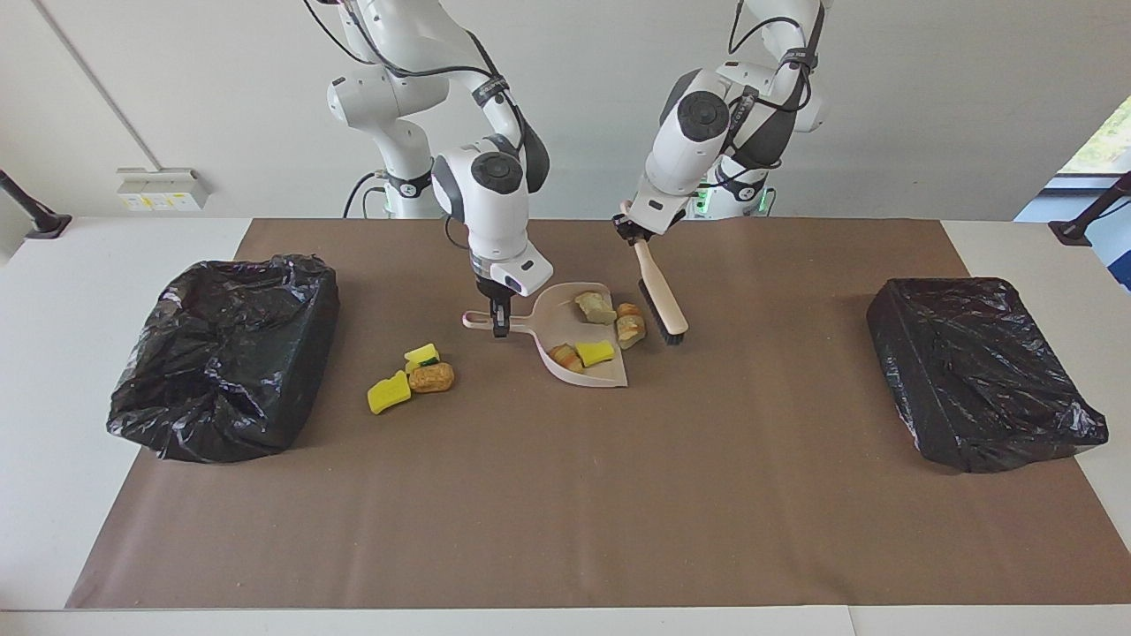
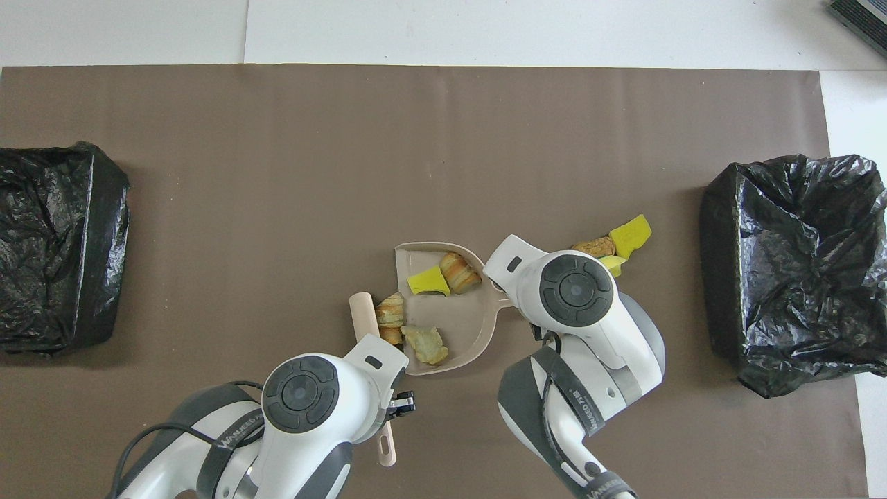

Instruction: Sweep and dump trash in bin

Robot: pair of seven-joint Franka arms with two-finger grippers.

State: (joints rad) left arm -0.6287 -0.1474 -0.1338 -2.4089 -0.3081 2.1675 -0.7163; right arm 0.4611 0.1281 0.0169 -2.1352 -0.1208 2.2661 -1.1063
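A pale wall [image 1: 928, 106] closes the room at the robots' end, with a small white switch box [image 1: 162, 188] low on it and a sliver of window [image 1: 1100, 141] at the edge. The white table [image 1: 53, 353] carries a wide brown mat [image 1: 565, 495] that covers most of its top, lightly speckled with crumbs. Going across the facing view, a bin lined with a crumpled black bag [image 1: 225, 353] sits at the right arm's end of the mat. Beside it lie three pieces of trash on the mat [image 1: 411, 375]: two yellow sponge chunks, one with green, and a golden-brown bread piece, touching one another. Next comes the right gripper [image 1: 500, 325], its fingers pinched on the handle of the beige dustpan [image 1: 565, 367], which rests flat on the mat near the middle. In the pan are more trash pieces [image 1: 594, 329]: a yellow sponge chunk, a croissant-like piece and a pale bread chunk, while one more bread piece [image 1: 629, 325] sits at the pan's open edge, just beside the bristles. The left gripper [image 1: 629, 231] is clamped on the top of the beige brush [image 1: 661, 299], which slants down with its black bristles at the mat beside the pan's mouth. At the left arm's end stands a second black-bagged bin [image 1: 976, 371], well apart from everything else.
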